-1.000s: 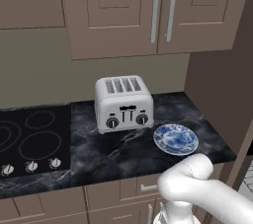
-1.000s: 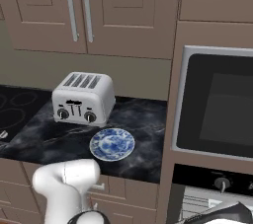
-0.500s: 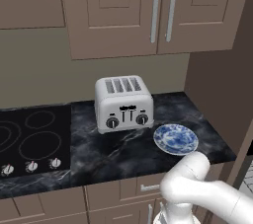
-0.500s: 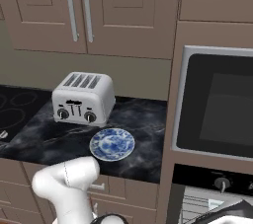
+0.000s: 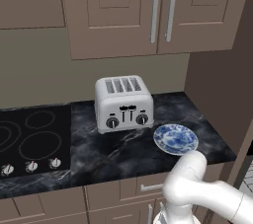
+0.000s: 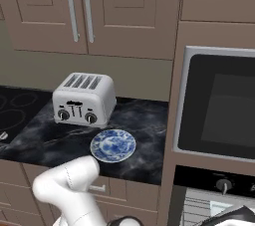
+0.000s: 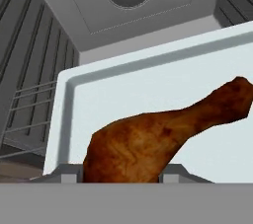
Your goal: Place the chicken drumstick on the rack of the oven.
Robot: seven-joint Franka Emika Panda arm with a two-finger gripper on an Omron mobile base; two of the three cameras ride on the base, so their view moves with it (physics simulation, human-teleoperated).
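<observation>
while the arm has stayed at about the same height over the last second, the rack (image 7: 29, 114) shows at left; the chicken drumstick (image 7: 163, 136) hangs over a pale tray (image 7: 148, 90) inside the oven, apparently held between the fingers, grip unconfirmed.

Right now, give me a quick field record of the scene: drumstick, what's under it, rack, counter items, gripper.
chicken drumstick: close before the hand camera, fat end low, narrow end up to the right
under it: pale tray inside the oven cavity
rack: wire sliver at the tray's left
gripper: fingertips on either side of the drumstick, state unclear
counter: silver toaster, empty blue patterned plate
cooktop: left of the toaster
</observation>
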